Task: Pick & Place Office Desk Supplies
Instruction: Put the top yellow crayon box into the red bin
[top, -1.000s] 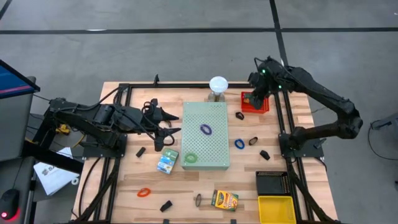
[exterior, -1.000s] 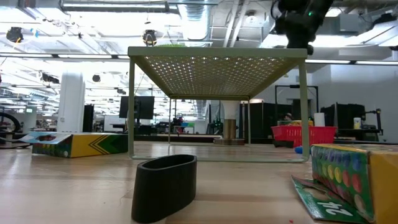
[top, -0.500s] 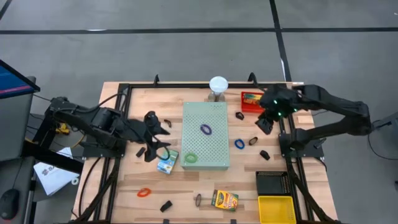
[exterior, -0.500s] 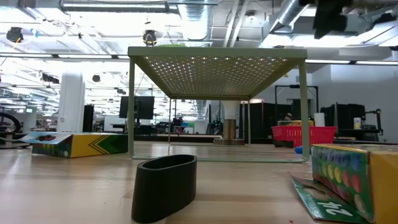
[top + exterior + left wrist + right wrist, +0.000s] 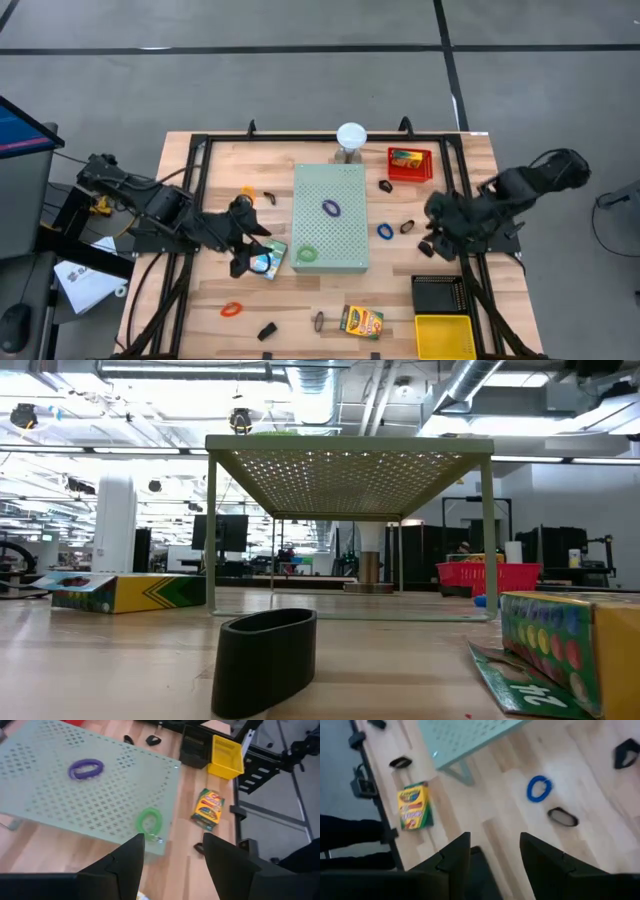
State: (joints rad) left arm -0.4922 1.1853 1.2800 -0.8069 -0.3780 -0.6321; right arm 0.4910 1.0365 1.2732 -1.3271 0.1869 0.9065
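Over the teal box (image 5: 268, 261), left gripper (image 5: 252, 256) part open, grasping nothing, beside the board's (image 5: 331, 190) left edge. Near the table's right rail, right gripper (image 5: 437, 237) parted, empty, by blue loop (image 5: 385, 231).

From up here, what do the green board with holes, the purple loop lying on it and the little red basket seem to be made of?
The green board looks like thin painted sheet metal: evenly punched holes, matte pale coat, slim legs. The purple loop looks like rubber or elastic: thin, lying limp in an uneven oval. The red basket is probably moulded plastic, judging by its bright uniform colour and slotted walls.
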